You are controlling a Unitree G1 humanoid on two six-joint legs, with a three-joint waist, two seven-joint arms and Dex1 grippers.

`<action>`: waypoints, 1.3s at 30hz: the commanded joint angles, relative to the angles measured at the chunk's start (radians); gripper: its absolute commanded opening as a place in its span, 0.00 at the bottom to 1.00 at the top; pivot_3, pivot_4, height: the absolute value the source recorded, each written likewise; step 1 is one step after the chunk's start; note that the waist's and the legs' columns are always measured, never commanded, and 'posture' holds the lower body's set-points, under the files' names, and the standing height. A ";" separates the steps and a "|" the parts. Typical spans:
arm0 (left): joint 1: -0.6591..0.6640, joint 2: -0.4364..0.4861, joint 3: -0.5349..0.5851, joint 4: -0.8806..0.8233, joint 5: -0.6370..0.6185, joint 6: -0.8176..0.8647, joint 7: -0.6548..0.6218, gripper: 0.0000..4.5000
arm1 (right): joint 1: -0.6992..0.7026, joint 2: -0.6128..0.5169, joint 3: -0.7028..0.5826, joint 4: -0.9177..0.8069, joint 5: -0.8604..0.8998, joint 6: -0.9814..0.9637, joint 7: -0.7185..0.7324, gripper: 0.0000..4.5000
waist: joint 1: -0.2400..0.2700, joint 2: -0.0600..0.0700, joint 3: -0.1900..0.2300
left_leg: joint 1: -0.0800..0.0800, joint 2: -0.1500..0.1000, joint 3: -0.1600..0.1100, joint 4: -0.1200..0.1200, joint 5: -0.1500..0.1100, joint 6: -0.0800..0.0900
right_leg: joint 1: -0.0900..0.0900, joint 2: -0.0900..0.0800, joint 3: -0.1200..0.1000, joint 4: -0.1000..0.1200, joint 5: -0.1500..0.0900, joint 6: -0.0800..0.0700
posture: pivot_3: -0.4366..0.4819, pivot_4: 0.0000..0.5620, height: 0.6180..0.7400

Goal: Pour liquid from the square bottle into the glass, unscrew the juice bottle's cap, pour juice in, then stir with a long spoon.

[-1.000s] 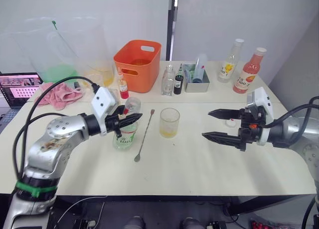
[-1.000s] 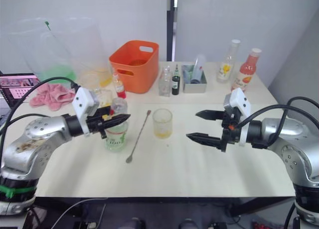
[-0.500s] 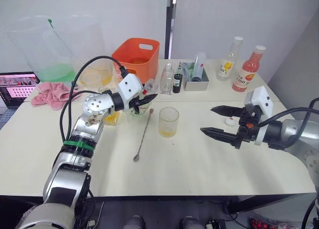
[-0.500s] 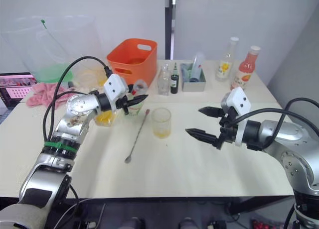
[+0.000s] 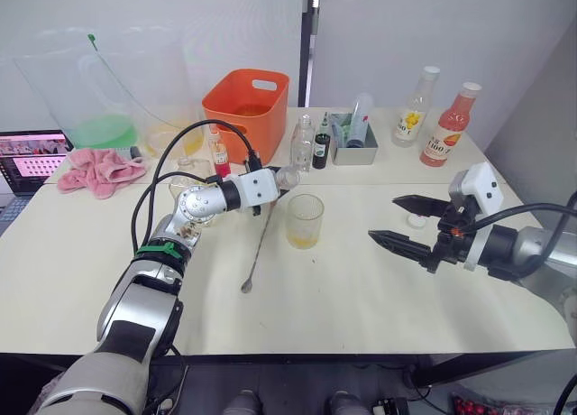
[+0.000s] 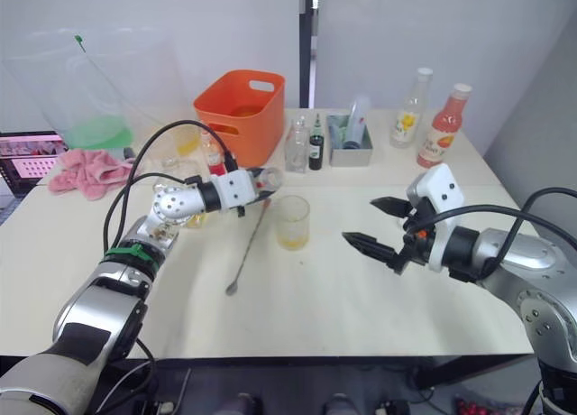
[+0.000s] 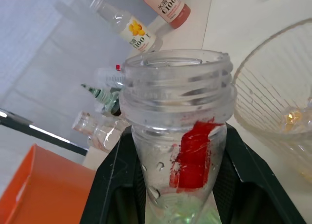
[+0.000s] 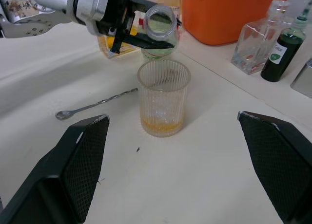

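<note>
Left gripper (image 7: 178, 185): black fingers clamped on either side of the juice bottle (image 7: 178, 136), a clear plastic bottle with a red label patch, threaded neck, cap off, droplets inside; held tipped over sideways with its open mouth just beside the rim of the glass (image 5: 306, 220). Right gripper (image 5: 406, 224): fingers spread wide, holding nothing, hovering above the tabletop (image 5: 361, 298) well apart from the glass on the robot's right. Glass: ribbed, clear, upright near the middle of the tabletop, a shallow layer of orange-yellow liquid at its bottom. Long spoon (image 5: 260, 247): metal, lying flat just beside the glass on the left, bowl end toward the robot. Small white cap (image 5: 416, 221): on the tabletop near the right gripper. Square bottle (image 5: 304, 145): clear glass, upright behind the glass, next to a small dark bottle (image 5: 322, 150) with a green top. Grey tray (image 5: 353, 146): holds upright items, contents unclear. Orange basket (image 5: 247, 115): at the rear. Two labelled drink bottles, one yellow-labelled (image 5: 416, 110) and one pinkish red (image 5: 453, 128): rear right. Pink cloth (image 5: 97, 170): far left.
</note>
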 commanded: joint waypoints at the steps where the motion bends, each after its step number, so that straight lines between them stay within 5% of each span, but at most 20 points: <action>1: -0.062 0.011 -0.017 0.015 0.076 -0.065 0.108 0.27 | 0.012 -0.020 -0.048 -0.034 0.009 -0.014 -0.003 1.00 | 0.001 0.000 0.000 | 0.000 0.000 0.000 0.000 0.000 0.000 | 0.000 0.000 0.000 0.000 0.000 0.000 | 0.48 0.27 1.00; 23: -0.187 0.044 -0.202 0.138 0.442 -0.144 0.569 0.27 | 0.029 -0.023 -0.048 -0.025 0.002 -0.028 0.005 1.00 | -0.001 -0.001 0.001 | 0.000 -0.001 0.000 0.001 0.000 0.000 | 0.000 0.000 0.000 0.002 0.000 0.000 | 0.48 0.27 1.00; 39: -0.229 0.070 -0.318 0.163 0.597 -0.139 0.793 0.27 | 0.042 -0.007 -0.047 -0.036 0.003 -0.033 -0.012 1.00 | -0.001 -0.001 0.001 | 0.000 -0.001 0.000 0.001 0.000 0.000 | 0.000 0.000 0.000 0.004 0.000 0.000 | 0.48 0.27 1.00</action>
